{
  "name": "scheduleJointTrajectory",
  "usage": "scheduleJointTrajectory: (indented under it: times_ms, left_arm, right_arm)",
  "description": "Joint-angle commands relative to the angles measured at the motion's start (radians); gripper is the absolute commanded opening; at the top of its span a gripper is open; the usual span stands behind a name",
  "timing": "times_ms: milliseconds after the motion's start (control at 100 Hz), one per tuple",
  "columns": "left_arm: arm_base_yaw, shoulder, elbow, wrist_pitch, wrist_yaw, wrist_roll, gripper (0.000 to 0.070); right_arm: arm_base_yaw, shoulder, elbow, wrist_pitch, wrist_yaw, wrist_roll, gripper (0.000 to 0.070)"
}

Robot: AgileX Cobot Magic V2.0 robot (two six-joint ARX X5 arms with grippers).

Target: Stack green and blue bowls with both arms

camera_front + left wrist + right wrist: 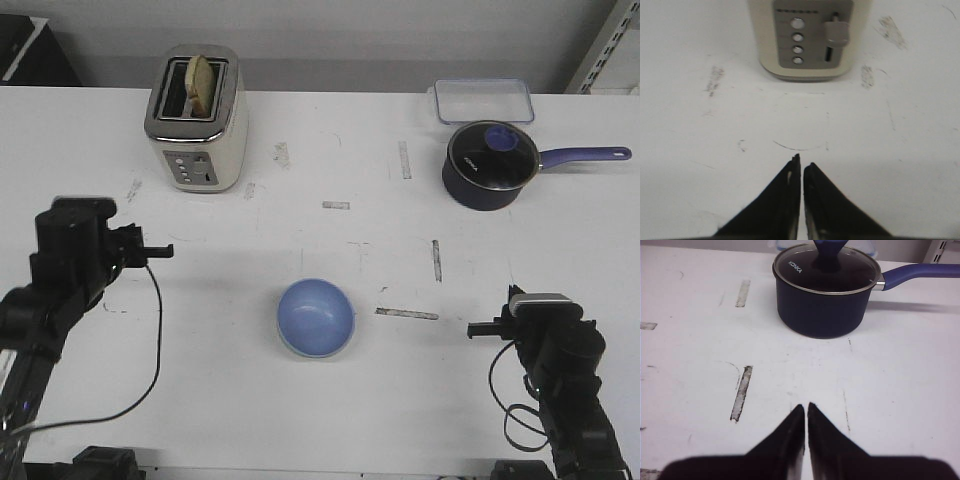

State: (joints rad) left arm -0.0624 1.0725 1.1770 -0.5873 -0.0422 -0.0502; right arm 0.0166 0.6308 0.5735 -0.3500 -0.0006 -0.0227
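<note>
White, scuffed tabletop (330,140) carries the blue bowl (316,317), well in front of the toaster (196,118), with a pale green rim peeking beneath, so the stack looks done. Both arms sit clear of it: left tool (160,249) and right tool (480,328) pinched closed, empty.

Bright, even overhead light with soft shadows; wrist views slightly blurred near pincers.

glossy blue bowl (315,317), scuffed matt table (400,400)
</note>
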Motion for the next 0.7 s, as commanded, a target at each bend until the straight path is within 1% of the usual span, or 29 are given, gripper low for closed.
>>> scheduleJointTrajectory:
  times_ms: [0,80,160,270,340,500,690]
  left_arm:
    - [0.028,-0.093,-0.101,0.085,0.001,0.009,0.0002]
    - [0.063,-0.214,-0.234,0.174,0.001,0.015,0.0001]
    - [0.090,-0.336,-0.356,0.240,0.001,0.047,0.0001]
    - [0.107,-0.464,-0.474,0.295,0.001,0.095,0.0002]
    - [0.110,-0.534,-0.534,0.321,0.001,0.103,0.0001]
    - [0.110,-0.636,-0.608,0.320,0.001,0.115,0.0002]
    - [0.110,-0.648,-0.612,0.313,0.001,0.117,0.0002]
  right_arm:
    - [0.000,0.005,0.010,0.009,-0.002,-0.001,0.0000]
    - [0.000,0.005,0.010,0.009,-0.002,0.002,0.0000]
    - [0.000,0.003,0.010,0.006,-0.003,0.019,0.0000]
    - [0.000,-0.024,0.010,-0.019,-0.012,0.033,0.0000]
    - [0.000,-0.056,0.002,-0.029,-0.010,0.027,0.0000]
    - [-0.001,-0.184,-0.059,-0.028,0.001,0.027,0.0000]
    - [-0.001,-0.359,-0.120,-0.027,0.000,0.037,0.0000]
